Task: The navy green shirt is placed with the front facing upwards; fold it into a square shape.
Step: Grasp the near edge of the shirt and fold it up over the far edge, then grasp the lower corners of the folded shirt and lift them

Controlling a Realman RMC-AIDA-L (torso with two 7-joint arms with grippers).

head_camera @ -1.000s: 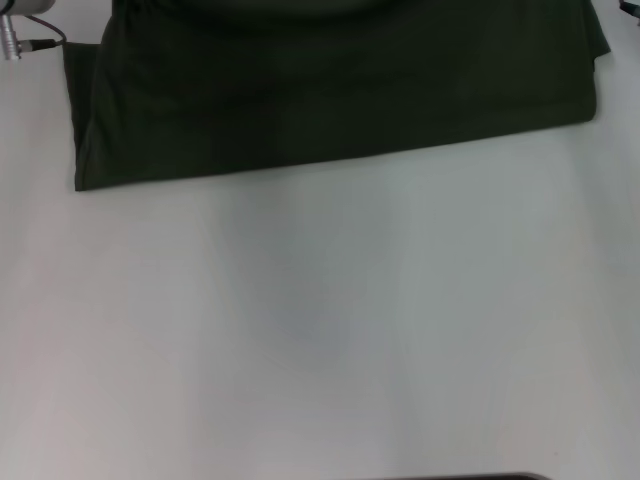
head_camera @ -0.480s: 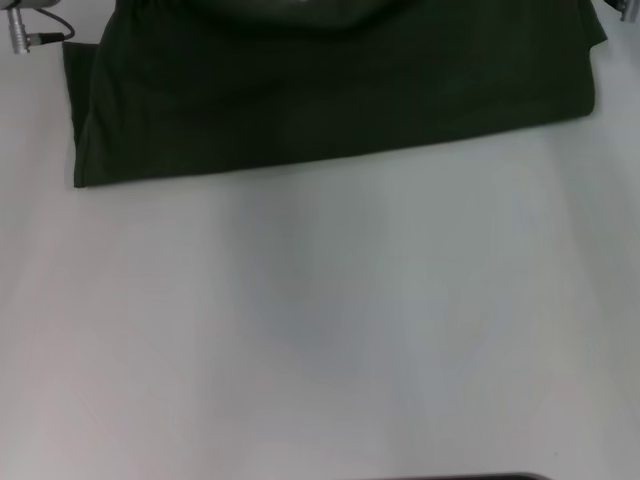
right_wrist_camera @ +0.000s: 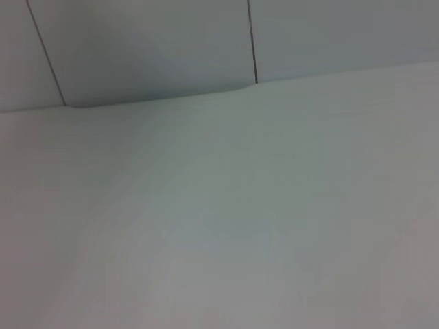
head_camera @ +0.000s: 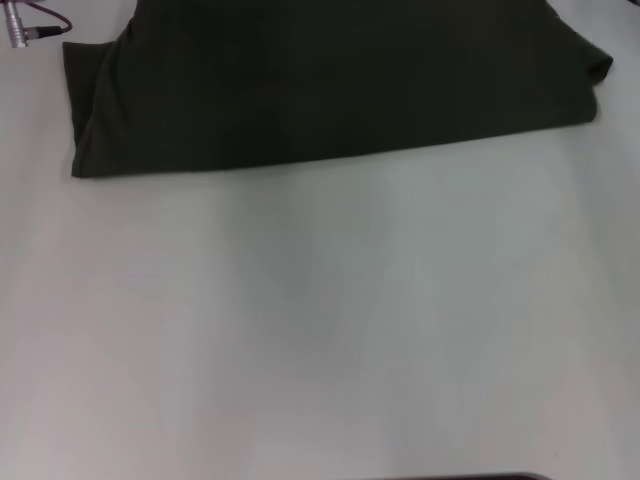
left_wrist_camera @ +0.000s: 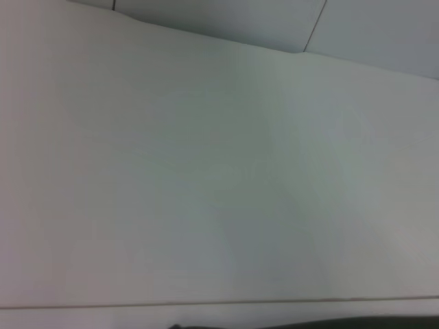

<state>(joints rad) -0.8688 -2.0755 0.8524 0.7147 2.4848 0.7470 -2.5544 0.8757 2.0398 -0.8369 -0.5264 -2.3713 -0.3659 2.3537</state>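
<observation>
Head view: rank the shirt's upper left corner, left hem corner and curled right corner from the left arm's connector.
Navy green shirt, from the connector:
1. Upper left corner, beside it.
2. Left hem corner, below it.
3. Curled corner, far right.

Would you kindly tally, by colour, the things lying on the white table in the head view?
Dark green: 1, the navy green shirt, at the table's far edge.
Silver: 0; the metal connector with a dark-red cable, at the far left corner, is part of the left arm.
Total: 1.
</observation>
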